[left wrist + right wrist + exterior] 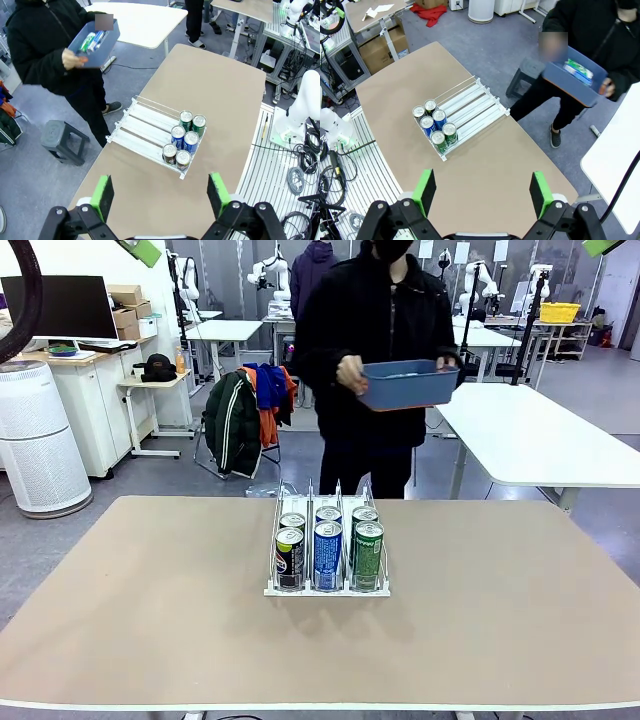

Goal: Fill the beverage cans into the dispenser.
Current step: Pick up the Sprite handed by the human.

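The dispenser (312,502) (145,125) (470,102) is set at the middle of the surface (150,590), and all else is placed here by reference to it. Six cans (328,555) (178,135) (439,119) are stood upright in it, packed two deep at its robot-side end: a dark pair in the lane on the robot's left, a blue pair in the middle lane and a green pair in the lane on the robot's right. The far stretch of all three lanes, towards the person (375,330), is left bare. Beyond that far end, off the surface, a blue bin (408,383) (92,42) (572,80) is held at waist height in both of the person's hands (350,372), and further green and blue cans are seen lying inside it in the wrist views. The left end effector (160,192) is held high, off to the left of the dispenser, with its fingers (103,192) spread wide apart and nothing between them. The right end effector (483,189) is likewise held high, off to the right of the dispenser, its fingers (540,190) wide apart and nothing gripped.
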You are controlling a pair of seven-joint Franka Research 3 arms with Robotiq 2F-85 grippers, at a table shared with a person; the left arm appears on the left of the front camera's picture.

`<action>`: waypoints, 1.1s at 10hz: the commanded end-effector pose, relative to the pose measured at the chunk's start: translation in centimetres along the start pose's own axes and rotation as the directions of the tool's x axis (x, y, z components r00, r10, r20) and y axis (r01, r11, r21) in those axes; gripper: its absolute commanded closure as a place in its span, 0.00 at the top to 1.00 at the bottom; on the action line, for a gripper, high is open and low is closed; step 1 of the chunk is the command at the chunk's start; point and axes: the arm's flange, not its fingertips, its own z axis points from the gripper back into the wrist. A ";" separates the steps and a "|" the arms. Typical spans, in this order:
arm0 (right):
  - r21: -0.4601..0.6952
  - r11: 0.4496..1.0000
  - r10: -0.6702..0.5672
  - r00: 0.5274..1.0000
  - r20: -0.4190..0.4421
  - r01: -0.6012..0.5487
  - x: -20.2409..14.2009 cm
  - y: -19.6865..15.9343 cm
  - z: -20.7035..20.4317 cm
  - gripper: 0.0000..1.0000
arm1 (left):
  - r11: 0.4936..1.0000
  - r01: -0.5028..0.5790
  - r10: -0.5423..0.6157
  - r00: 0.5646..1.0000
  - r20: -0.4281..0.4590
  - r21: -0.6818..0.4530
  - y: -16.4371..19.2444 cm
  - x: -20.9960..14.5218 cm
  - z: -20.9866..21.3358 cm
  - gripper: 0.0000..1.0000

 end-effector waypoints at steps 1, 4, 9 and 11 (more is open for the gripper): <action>-0.007 1.000 0.002 1.000 -0.002 -0.002 0.0 0.0 0.1 1.00 | 1.000 -0.001 0.001 1.000 0.004 -0.011 0.0 0.0 0.0 1.00; -0.007 1.000 0.002 1.000 -0.002 -0.002 0.0 0.0 0.1 1.00 | 1.000 -0.001 0.001 1.000 0.004 -0.011 0.0 0.0 0.0 1.00; -0.007 1.000 0.002 1.000 -0.002 -0.002 0.0 0.0 0.1 1.00 | 1.000 -0.001 0.001 1.000 0.004 -0.011 0.0 0.0 0.0 1.00; -0.007 1.000 0.002 1.000 -0.002 -0.002 0.0 0.0 0.1 1.00 | 1.000 -0.001 0.001 1.000 0.004 -0.011 0.0 0.0 0.0 1.00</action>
